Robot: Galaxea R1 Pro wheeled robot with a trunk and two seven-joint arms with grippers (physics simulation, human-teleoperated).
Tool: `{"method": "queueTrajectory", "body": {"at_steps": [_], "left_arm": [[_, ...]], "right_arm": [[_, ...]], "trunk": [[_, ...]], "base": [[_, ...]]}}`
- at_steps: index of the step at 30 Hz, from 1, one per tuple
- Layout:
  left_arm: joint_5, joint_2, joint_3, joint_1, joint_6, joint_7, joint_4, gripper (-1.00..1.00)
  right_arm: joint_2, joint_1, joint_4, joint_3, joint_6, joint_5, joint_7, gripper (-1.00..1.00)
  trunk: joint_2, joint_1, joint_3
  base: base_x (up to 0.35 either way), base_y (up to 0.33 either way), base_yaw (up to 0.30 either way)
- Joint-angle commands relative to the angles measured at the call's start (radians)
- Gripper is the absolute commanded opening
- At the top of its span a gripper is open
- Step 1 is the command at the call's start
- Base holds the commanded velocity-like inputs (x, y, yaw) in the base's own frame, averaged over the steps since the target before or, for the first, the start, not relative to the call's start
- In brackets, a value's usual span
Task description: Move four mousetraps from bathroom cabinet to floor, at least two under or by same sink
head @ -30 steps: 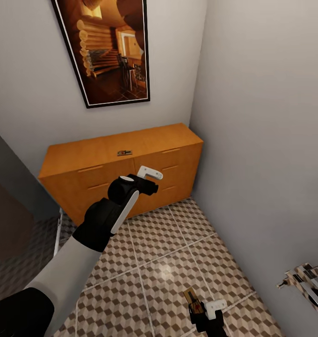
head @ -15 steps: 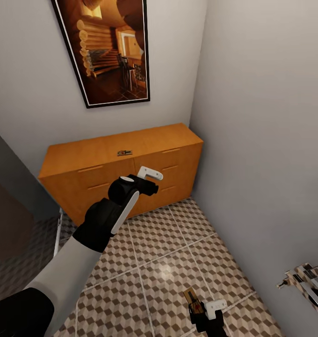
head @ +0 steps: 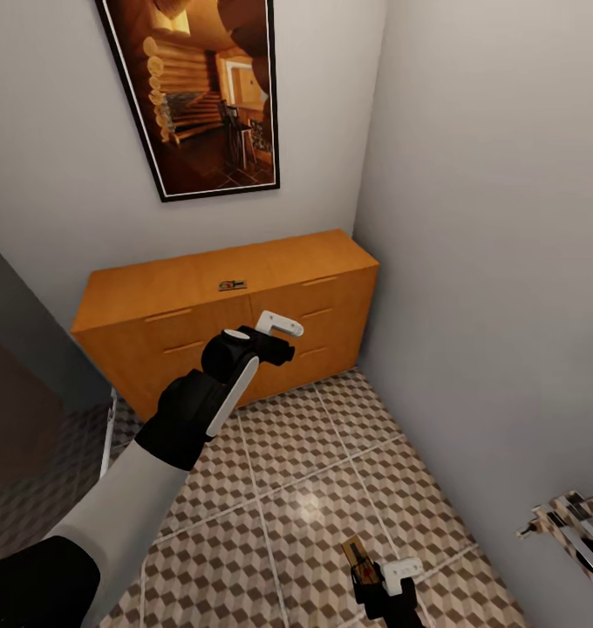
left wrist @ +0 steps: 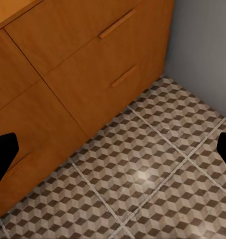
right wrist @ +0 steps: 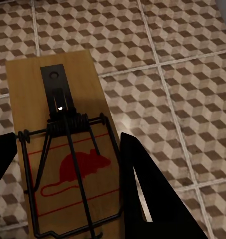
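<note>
One mousetrap [head: 232, 284] lies on the flat top of the orange-brown cabinet [head: 183, 323], near its front edge. My left gripper [head: 282, 335] hovers in front of the drawer fronts, below that trap, and stands open [left wrist: 113, 149] with nothing between its fingers [left wrist: 3, 157]. Low at the front, my right gripper [head: 377, 577] is shut on a second mousetrap [head: 356, 555]. In the right wrist view this mousetrap [right wrist: 63, 149] shows its dark spring and red mouse mark, held between my gripper's [right wrist: 68, 174] black fingers [right wrist: 142, 189] above the cube-patterned bathroom floor [head: 296, 488].
Grey walls meet in a corner right of the cabinet, and a framed picture [head: 201, 96] hangs above it. A dark glass enclosure [head: 17, 384] stands at the left. A shiny metal fixture [head: 571, 523] juts from the right wall. Open tiles lie between me and the cabinet.
</note>
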Motion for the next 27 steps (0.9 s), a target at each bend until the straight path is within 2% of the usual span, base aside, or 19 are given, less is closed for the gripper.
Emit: {"method": "queueTrajectory", "body": {"at_steps": [1,15,27], "left_arm": [[0.011,0.001,-0.001,-0.001,0.004,0.01,0.0,1.0],[0.01,-0.001,-0.001,-0.001,0.023,0.01,0.003,1.0],[0.01,0.001,-0.001,-0.001,0.023,0.01,0.003,1.0]], "right_arm": [[0.001,-0.001,0.001,0.001,-0.003,0.003,-0.002,-1.0],[0.003,-0.001,0.001,0.001,-0.002,0.003,-0.003,-1.0],[0.002,-0.001,0.001,0.001,-0.002,0.003,-0.003,-1.0]], "trunk": [[-0.002,0.001,-0.002],[-0.002,0.001,-0.002],[-0.002,0.001,-0.002]], "base": [[0.096,0.043,0.0],[0.248,0.129,0.0],[0.29,0.016,0.0]]}}
